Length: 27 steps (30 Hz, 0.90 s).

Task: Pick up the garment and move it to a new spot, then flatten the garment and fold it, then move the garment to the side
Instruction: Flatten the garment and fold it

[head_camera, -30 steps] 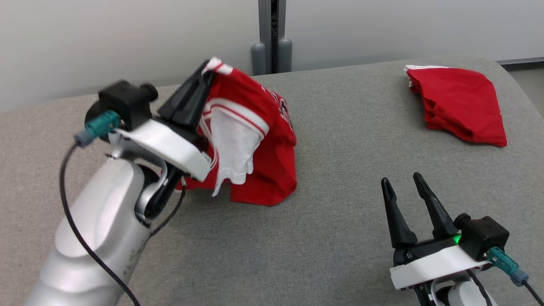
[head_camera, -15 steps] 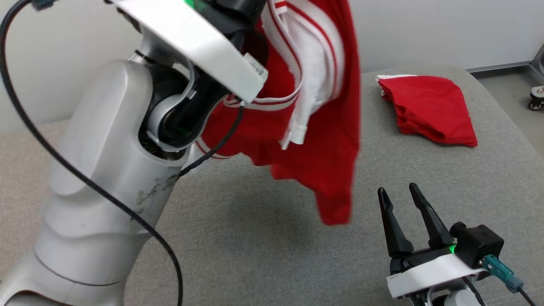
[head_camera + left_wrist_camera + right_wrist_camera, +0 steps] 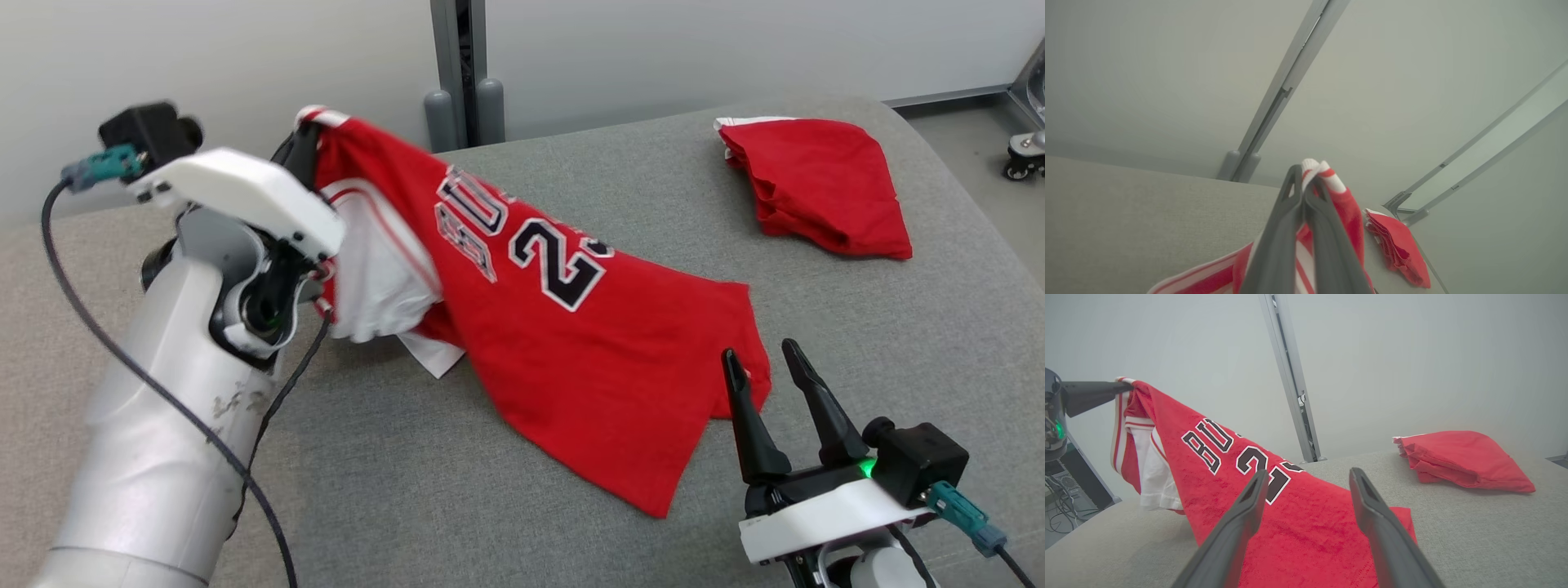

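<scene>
Left gripper, seen at ten o'clock in the head view, has its two dark fingers pressed together on a white-banded edge of the garment, a red fabric jersey with white trim and black lettering outlined in white. From that raised pinch the garment slopes down toward five o'clock, and its lower part lies spread on the grey woven surface. At five o'clock the right gripper stands wide, holding nothing, its fingertips at the garment's lower corner. A folded red cloth rests at two o'clock, well apart from the garment. Behind the surface are a pale wall and a grey vertical post at twelve o'clock; a strip of grey floor shows at three o'clock.

In the left wrist view, the left gripper is closed on the garment, whose banded edge pokes out past the tips. The grey woven surface fills nine o'clock, the folded red cloth sits at four o'clock, and the grey vertical post slants toward twelve.

In the right wrist view, the right gripper is spread apart over the garment. The left gripper pinches the garment's top corner at ten o'clock. The folded red cloth lies at three o'clock on the grey woven surface, with the grey vertical post at twelve.
</scene>
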Tool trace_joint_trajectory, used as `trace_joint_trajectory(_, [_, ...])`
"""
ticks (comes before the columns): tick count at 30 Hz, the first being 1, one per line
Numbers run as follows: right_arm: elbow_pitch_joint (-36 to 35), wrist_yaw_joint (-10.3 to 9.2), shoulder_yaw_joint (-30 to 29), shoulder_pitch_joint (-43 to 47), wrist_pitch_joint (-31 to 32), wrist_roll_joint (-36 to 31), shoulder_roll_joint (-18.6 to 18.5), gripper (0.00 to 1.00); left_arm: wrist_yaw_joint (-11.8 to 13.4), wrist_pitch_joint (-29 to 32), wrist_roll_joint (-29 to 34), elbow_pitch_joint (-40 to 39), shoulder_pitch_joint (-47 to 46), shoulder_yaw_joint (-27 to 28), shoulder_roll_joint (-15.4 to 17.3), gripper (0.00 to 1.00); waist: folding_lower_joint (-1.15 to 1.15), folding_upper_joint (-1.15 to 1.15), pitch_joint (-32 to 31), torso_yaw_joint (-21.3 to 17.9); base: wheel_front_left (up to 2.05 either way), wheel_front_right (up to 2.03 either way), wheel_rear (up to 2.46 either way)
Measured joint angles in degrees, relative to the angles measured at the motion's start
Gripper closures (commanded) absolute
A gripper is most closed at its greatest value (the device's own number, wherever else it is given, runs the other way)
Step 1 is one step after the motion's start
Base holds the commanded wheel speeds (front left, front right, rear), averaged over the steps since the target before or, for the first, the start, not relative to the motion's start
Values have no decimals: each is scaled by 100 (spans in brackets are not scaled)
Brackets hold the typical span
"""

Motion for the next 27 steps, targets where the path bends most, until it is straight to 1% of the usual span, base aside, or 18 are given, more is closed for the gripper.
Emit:
trace_joint_trajectory(4, [-32,0,-59,-9,0,-4,1,0,-244,-541,-40,547,290,216,230,100,0,0,150,-7,0,0,0])
trace_joint_trajectory(5, [-32,0,-59,-9,0,-4,1,0,-244,-541,-40,547,290,216,230,100,0,0,150,-7,0,0,0])
trace_joint_trajectory(8, [-35,0,-78,-23,0,-16,0,0,-422,-1002,58,865,333,288,404,100,0,0,234,69,0,0,0])
trace_joint_trajectory(10, [-30,0,-64,-46,0,-26,0,0,-511,-1349,154,1049,394,300,466,100,0,0,285,141,0,0,0])
trace_joint_trajectory(11, [-26,0,-54,-68,-1,-44,0,0,-595,-1514,211,1129,415,282,479,64,0,0,312,181,0,0,0])
trace_joint_trajectory(12, [-19,0,-34,-99,0,-58,2,0,-683,-1622,315,1200,417,216,503,13,0,0,337,221,0,0,0])
trace_joint_trajectory(13, [-15,0,-18,-137,-1,-66,5,0,-721,-1712,432,1279,416,152,514,0,0,0,362,264,0,0,0])
trace_joint_trajectory(15, [-14,0,21,-159,-1,-68,1,0,-879,-1881,657,1347,417,37,548,0,0,0,411,344,0,0,0])
trace_joint_trajectory(16, [-12,0,55,-165,0,-74,3,0,-918,-1926,719,1362,416,27,552,0,0,0,435,379,0,0,0])
trace_joint_trajectory(19, [-16,0,111,-233,-1,-93,7,0,-940,-1983,1216,1278,430,-51,684,0,0,0,507,452,0,0,0])
trace_joint_trajectory(22, [-46,0,162,-259,0,-110,5,0,-814,-1991,1783,535,650,334,776,0,0,0,563,506,0,0,0])
trace_joint_trajectory(24, [-60,0,189,-259,0,-112,0,0,-700,-1997,2197,-64,1001,632,780,0,0,0,581,525,0,0,0])
trace_joint_trajectory(27, [-79,0,197,-247,0,-114,-10,0,-636,-1998,2611,-810,1667,1058,632,0,0,0,560,550,0,0,0])
